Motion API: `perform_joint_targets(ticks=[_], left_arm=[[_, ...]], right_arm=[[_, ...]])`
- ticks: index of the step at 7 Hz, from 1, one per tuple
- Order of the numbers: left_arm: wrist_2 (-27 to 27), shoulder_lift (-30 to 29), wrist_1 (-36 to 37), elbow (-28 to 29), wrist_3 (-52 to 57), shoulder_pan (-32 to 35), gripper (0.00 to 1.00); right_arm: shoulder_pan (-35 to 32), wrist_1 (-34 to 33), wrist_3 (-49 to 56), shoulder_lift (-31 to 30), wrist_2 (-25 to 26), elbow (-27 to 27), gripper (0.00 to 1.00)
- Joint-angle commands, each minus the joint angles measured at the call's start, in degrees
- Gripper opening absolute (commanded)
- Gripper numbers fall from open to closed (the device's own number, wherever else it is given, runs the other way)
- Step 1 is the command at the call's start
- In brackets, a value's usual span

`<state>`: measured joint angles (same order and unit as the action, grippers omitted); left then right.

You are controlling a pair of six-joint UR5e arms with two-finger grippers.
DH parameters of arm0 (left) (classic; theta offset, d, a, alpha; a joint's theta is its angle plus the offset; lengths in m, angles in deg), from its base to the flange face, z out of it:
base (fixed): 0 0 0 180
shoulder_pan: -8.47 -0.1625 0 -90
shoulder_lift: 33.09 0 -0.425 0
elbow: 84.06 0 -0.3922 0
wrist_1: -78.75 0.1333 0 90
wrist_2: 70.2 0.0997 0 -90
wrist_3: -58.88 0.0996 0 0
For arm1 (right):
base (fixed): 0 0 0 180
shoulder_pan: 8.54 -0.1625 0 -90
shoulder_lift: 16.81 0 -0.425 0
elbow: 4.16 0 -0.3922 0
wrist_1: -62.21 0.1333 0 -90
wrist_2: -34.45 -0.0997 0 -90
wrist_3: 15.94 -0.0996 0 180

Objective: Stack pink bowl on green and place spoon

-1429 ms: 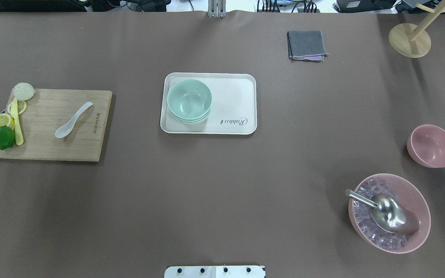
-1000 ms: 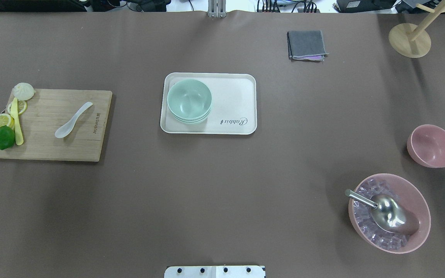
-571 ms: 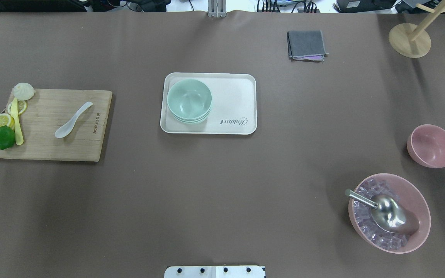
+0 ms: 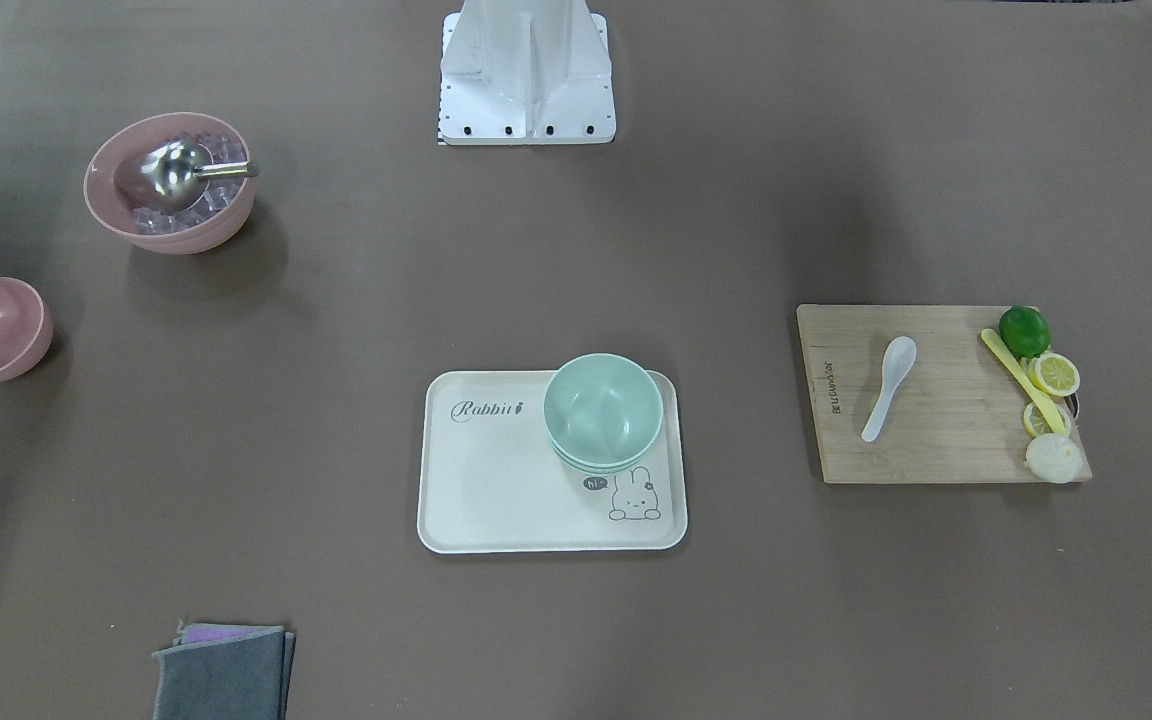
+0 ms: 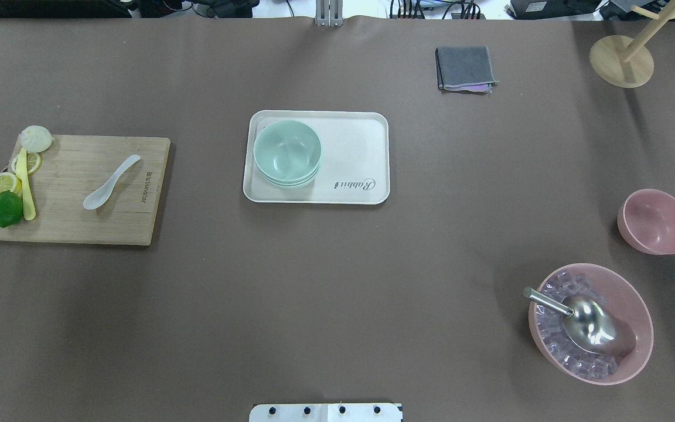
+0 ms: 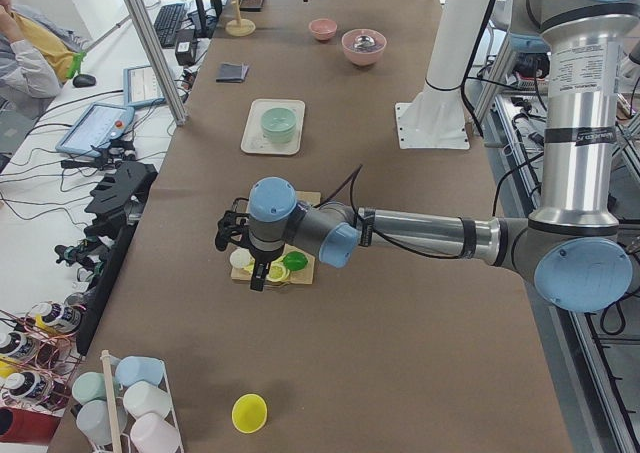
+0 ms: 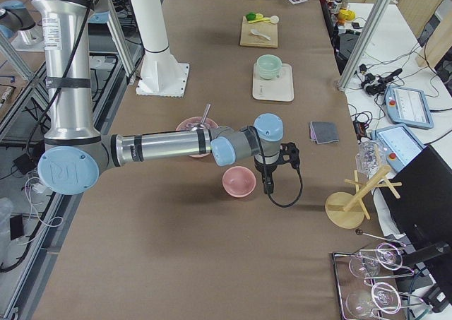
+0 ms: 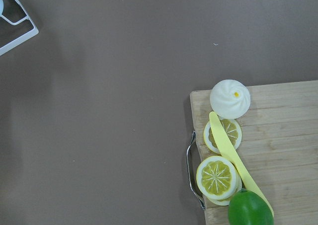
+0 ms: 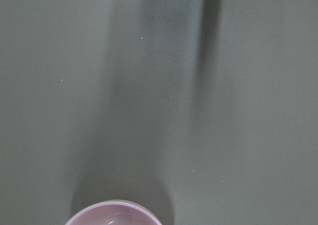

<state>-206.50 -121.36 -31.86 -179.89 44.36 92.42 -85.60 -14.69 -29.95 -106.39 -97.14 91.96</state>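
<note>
The small pink bowl [image 5: 655,221] stands empty at the table's right end; its rim shows at the bottom of the right wrist view [image 9: 114,214]. A stack of green bowls [image 5: 287,152] sits in the left part of the white tray [image 5: 355,146]. The white spoon [image 5: 111,183] lies on the wooden cutting board [image 5: 79,223]. My right gripper [image 7: 265,177] hovers beside the pink bowl [image 7: 239,181]. My left gripper [image 6: 226,235] hovers left of the board's fruit end. I cannot tell whether either gripper is open or shut.
A large pink bowl [image 5: 589,323] with ice cubes and a metal scoop stands near the small pink bowl. A lime, lemon slices, a yellow knife and a bun [image 5: 36,138] lie on the board's left edge. A grey cloth [image 5: 465,68] and a wooden stand [image 5: 621,61] are at the back.
Nothing on the table has moved. A dark part of the right arm at the overhead view's right edge shifts only slightly.
</note>
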Motion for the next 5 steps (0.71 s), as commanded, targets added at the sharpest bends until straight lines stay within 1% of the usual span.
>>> perform_joint_targets(ticks=[1, 2, 5], left_arm=[[-0.5, 0.6, 0.0, -0.3, -0.1, 0.1, 0.98], [-3.4, 1.6, 0.3, 0.3, -0.1, 0.1, 0.98], [-5.2, 2.7, -0.1, 0.1, -0.1, 0.0, 0.98]], right_arm=[[0.2, 0.0, 0.0, 0.1, -0.1, -0.1, 1.00], [0.2, 0.0, 0.0, 0.1, -0.1, -0.1, 1.00], [0.9, 0.1, 0.0, 0.2, -0.2, 0.0, 1.00]])
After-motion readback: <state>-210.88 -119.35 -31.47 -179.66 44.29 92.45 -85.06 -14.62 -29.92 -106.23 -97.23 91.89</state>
